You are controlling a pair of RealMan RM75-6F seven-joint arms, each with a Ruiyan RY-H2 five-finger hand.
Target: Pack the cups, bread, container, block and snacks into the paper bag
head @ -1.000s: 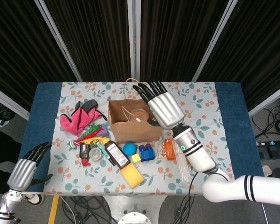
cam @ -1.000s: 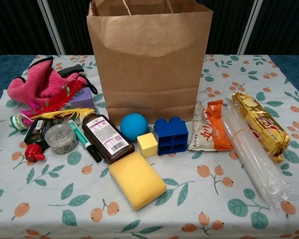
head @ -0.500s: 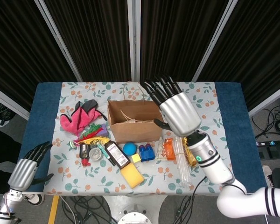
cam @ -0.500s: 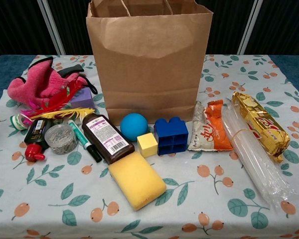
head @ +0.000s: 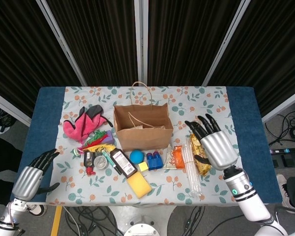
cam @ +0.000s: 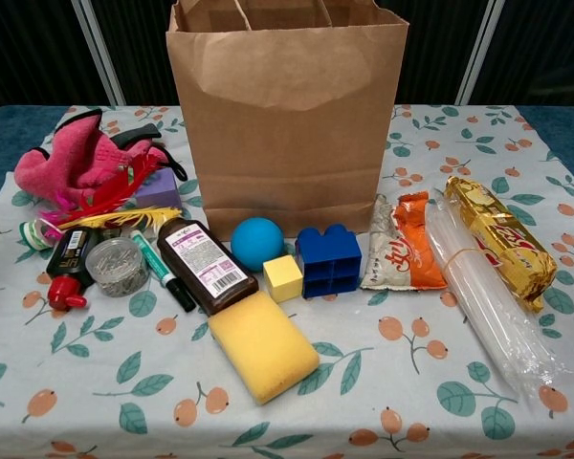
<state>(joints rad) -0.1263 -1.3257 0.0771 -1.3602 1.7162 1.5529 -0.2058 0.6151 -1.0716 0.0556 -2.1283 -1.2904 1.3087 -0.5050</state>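
The open brown paper bag stands upright at mid-table. In front of it lie the blue block, an orange snack packet, a clear sleeve of straws and a gold snack pack. A small clear container sits further left. My right hand hovers open over the gold pack, fingers spread, holding nothing. My left hand hangs open beyond the table's near-left corner. Neither hand shows in the chest view.
Left of the bag lie a pink cloth, a brown bottle, a marker and a red-capped bottle. A blue ball, a yellow cube and a yellow sponge sit at front centre.
My right hand has drawn back from above the bag's mouth, moving right and toward the near edge, still empty. The left hand has barely shifted.
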